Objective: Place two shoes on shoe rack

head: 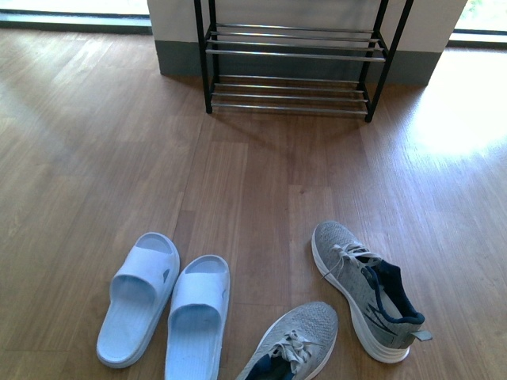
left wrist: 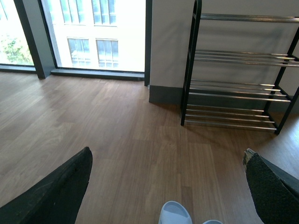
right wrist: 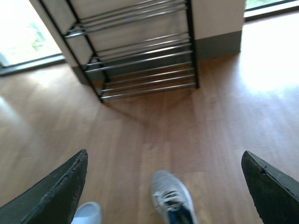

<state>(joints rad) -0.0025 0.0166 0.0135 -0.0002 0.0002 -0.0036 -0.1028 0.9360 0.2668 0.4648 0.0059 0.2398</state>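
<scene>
Two grey knit sneakers lie on the wood floor in the front view: one (head: pixel 368 291) at the right, the other (head: pixel 295 342) at the bottom edge, partly cut off. Two pale blue slide sandals (head: pixel 139 297) (head: pixel 198 315) lie side by side to their left. The shoe rack (head: pixel 293 59), black frame with chrome bars, stands against the far wall with bare tiers. Neither arm shows in the front view. My left gripper (left wrist: pixel 168 161) is open above the floor, a sandal toe (left wrist: pixel 175 213) below it. My right gripper (right wrist: pixel 164 163) is open above one blurred sneaker (right wrist: pixel 172 198).
A grey-based wall pillar (head: pixel 178 55) stands behind the rack, with windows (left wrist: pixel 100 35) to either side. Bright sunlight falls on the floor at the right (head: pixel 459 119). Open wood floor (head: pixel 261 174) lies between the shoes and the rack.
</scene>
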